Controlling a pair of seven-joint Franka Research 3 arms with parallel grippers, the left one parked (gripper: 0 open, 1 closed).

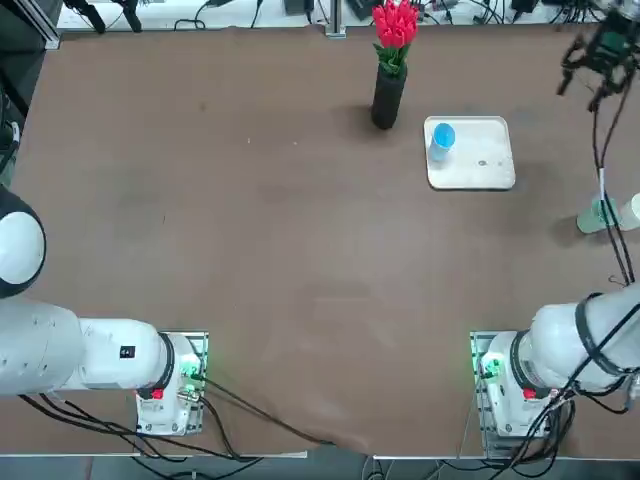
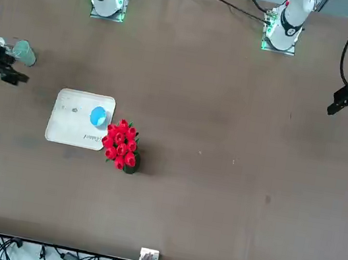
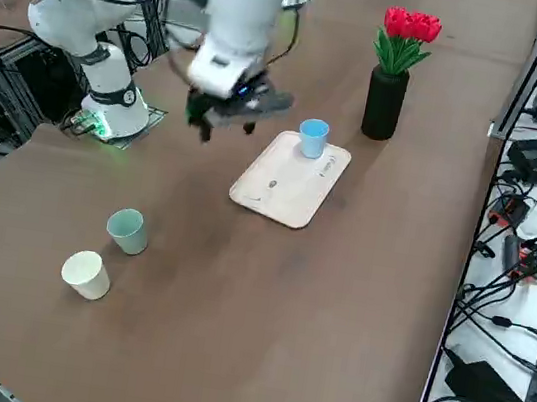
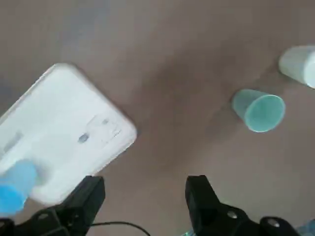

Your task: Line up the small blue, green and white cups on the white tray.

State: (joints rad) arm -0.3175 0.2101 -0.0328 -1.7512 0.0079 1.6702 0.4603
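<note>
Standing upright on the white tray [image 3: 281, 188], the blue cup [image 3: 312, 137] occupies the tray corner nearest the black vase [image 3: 384, 102] of red flowers [image 3: 408, 25]. This is 1 of 3 cups placed, so the task is judged roughly one third complete.

Status of the remaining cups:
1. The green cup [image 3: 127, 232] stands on the bare table [image 3: 354, 305], well apart from the tray, toward the table edge on the robot's right side.
2. The white cup [image 3: 87, 274] sits just beside the green cup, farther from the tray; the 2 do not appear to touch.

Status of the right gripper [image 4: 145, 196]:
1. It hangs above the table between the tray and the 2 loose cups, close to the tray's near edge.
2. The wrist view shows its fingers [image 4: 88, 196] spread apart with nothing between them.
3. The green cup [image 4: 259, 110] and part of the white cup [image 4: 298, 65] both lie ahead of the fingers in that view.

Work left, judged from this layout: pick up the green cup, set it next to the blue cup, then repeat for the white cup so that all 3 form 1 row. The rest of the tray surface is free of objects, leaving room for both.
</note>
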